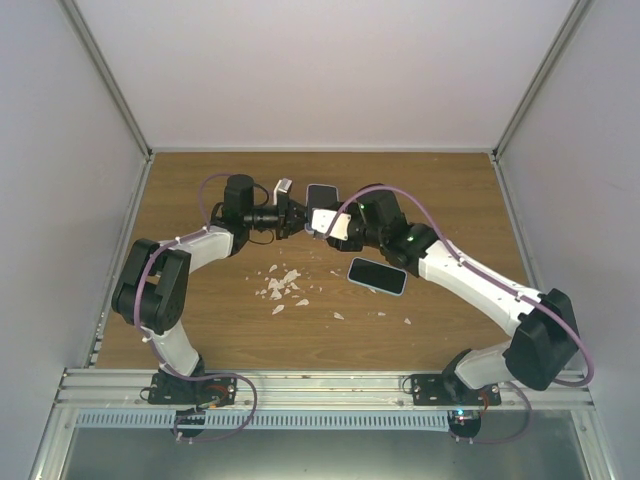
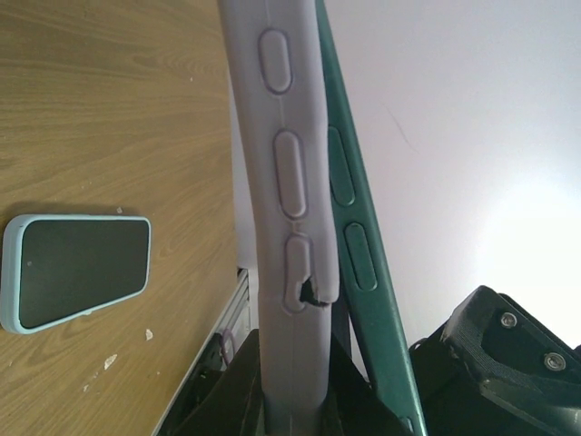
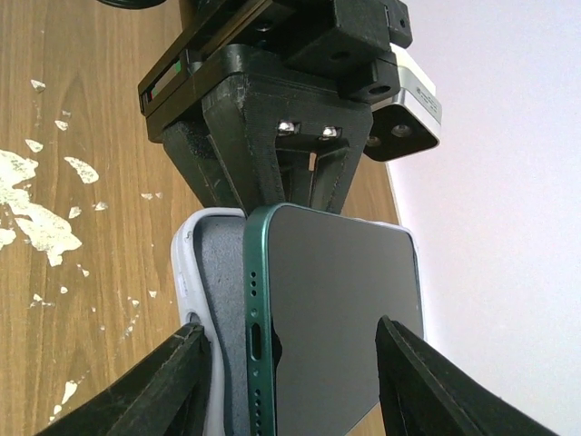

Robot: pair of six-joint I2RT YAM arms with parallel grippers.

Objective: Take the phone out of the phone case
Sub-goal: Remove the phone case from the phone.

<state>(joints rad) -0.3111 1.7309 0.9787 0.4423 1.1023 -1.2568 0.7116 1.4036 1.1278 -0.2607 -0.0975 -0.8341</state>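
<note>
My left gripper (image 2: 295, 381) is shut on the lower end of a pale grey phone case (image 2: 286, 182) and holds it on edge above the table. The dark green phone (image 2: 359, 245) leans out of the case, parted from it along one long side. In the right wrist view the phone (image 3: 345, 309) shows its black screen and port edge, with the case's grey lining (image 3: 213, 282) bare beside it. My right gripper (image 3: 290, 331) is open, one finger by the case's rim and the other across the phone's far edge. Both grippers meet at mid-table (image 1: 308, 220).
A phone in a light blue case (image 1: 377, 275) lies screen up right of centre. White flecks (image 1: 282, 285) are scattered on the wooden table (image 1: 220, 330). White walls close in the sides and back.
</note>
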